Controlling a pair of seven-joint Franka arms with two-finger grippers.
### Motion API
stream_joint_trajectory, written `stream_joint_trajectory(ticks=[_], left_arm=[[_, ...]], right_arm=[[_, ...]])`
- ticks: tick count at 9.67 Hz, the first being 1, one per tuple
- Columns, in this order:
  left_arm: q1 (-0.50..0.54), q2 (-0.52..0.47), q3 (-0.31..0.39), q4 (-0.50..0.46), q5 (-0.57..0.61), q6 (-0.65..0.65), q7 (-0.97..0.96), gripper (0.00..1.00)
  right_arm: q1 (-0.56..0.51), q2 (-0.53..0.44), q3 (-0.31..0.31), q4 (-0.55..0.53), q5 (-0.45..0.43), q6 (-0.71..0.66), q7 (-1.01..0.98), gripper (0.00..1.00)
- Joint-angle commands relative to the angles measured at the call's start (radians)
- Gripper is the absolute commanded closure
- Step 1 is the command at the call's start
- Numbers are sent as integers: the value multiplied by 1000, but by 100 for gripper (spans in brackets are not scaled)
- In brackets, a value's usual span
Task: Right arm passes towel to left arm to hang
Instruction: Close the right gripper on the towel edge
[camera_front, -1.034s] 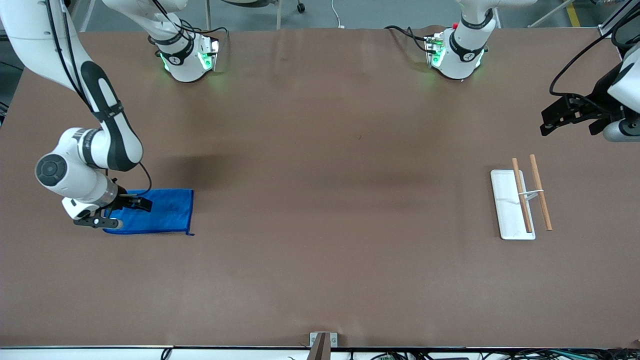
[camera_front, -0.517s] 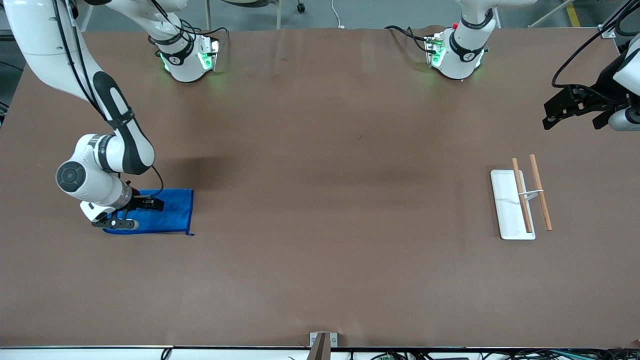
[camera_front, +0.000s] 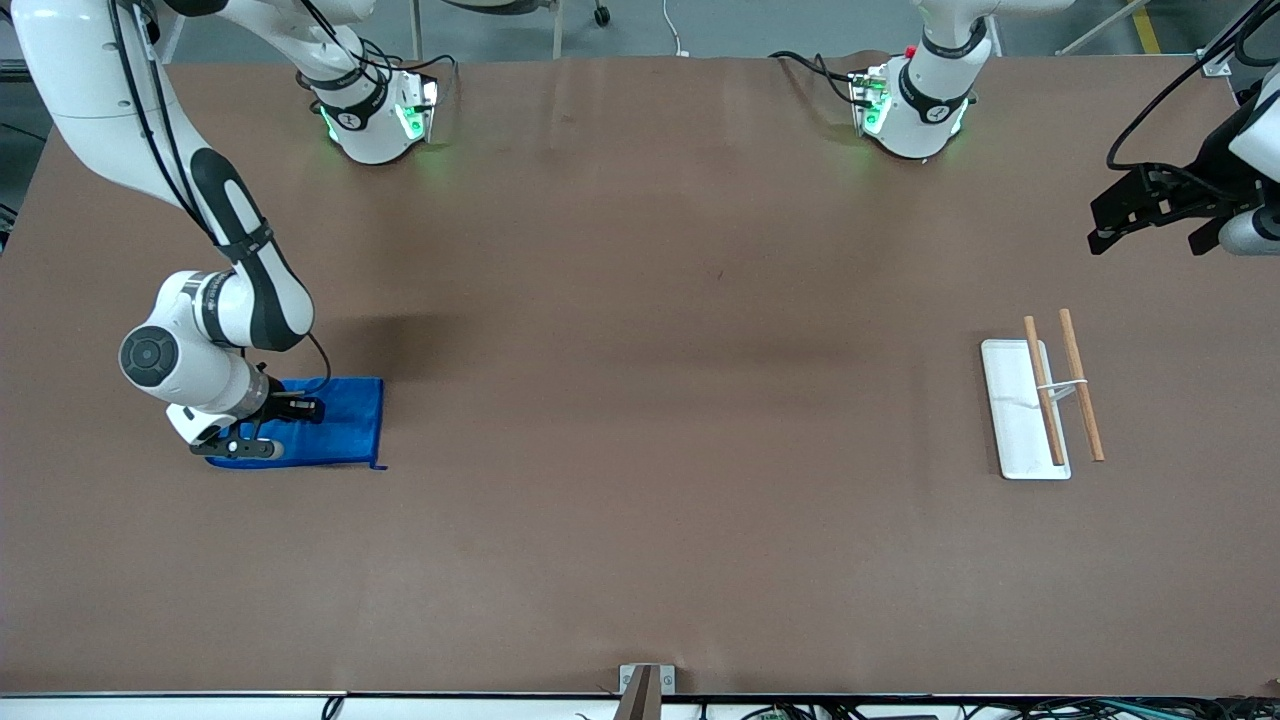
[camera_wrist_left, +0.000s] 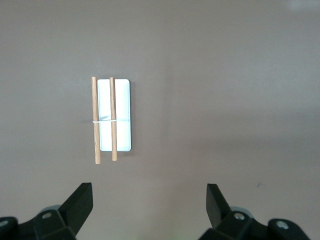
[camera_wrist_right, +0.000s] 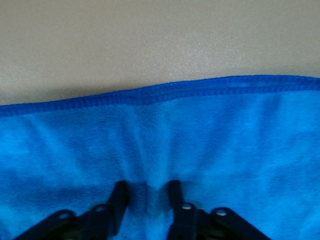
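Towel (camera_front: 335, 423) lies flat at the right arm's end of the table, its long axis running toward the rack (camera_front: 1040, 405) at the left arm's end. Right gripper (camera_wrist_right: 146, 192) is down on it, fingers pinching a ridge of cloth. Left gripper (camera_wrist_left: 150, 197) waits spread wide and empty, high near the rack, well apart from the towel.

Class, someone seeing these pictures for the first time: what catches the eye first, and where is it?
The bright blue towel lies at the right arm's end of the table, the right gripper pinching a fold of it. At the left arm's end stands a white rack with two wooden rods, the left gripper waiting open above the table nearby.
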Motion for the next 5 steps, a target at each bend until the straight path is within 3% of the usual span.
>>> stream_joint_trajectory(ticks=[1, 3, 5], left_arm=[[0, -19, 4, -52, 2, -2, 14, 0], [0, -19, 4, -53, 2, -2, 16, 0], [-1, -21, 4, -69, 1, -4, 16, 0]], right_arm=[[-8, 1, 6, -8, 18, 9, -8, 100], [-5, -9, 29, -5, 18, -20, 9, 100], [-1, -67, 55, 38, 18, -168, 15, 100]])
